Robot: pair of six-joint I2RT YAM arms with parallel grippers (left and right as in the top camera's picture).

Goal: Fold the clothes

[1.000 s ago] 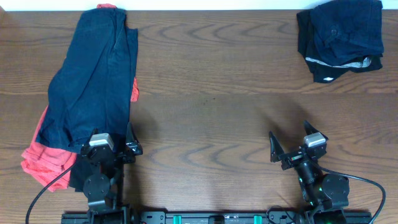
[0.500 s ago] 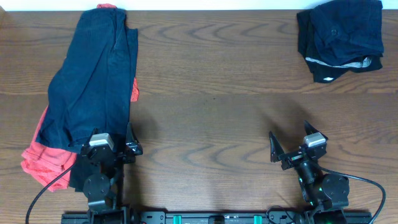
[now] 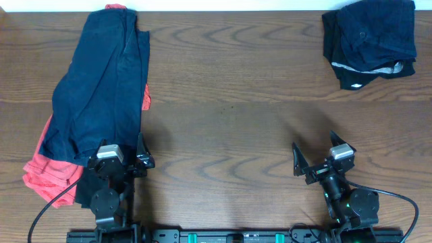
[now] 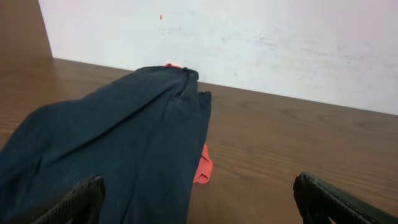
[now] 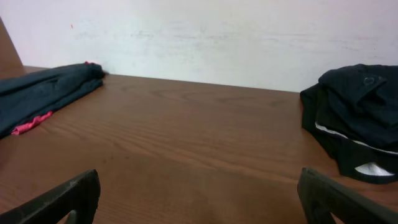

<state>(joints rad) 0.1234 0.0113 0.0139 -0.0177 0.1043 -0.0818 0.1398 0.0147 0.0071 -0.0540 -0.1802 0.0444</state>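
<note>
Both spread wide and holding nothing: left gripper [image 3: 121,151] sits at the near end of the navy shorts [image 3: 101,94] lying over a coral-red garment [image 3: 46,170] along the tabletop [image 3: 229,121] left edge, right gripper [image 3: 316,152] over bare wood, black bundle [image 3: 368,40] off in the far right corner.

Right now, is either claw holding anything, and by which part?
Nothing held. Left claw and right claw are both open and empty.

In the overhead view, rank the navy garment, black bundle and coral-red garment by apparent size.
Largest: navy garment.
Next: black bundle.
Smallest as seen: coral-red garment, mostly covered by the navy one, so true size unclear.
</note>
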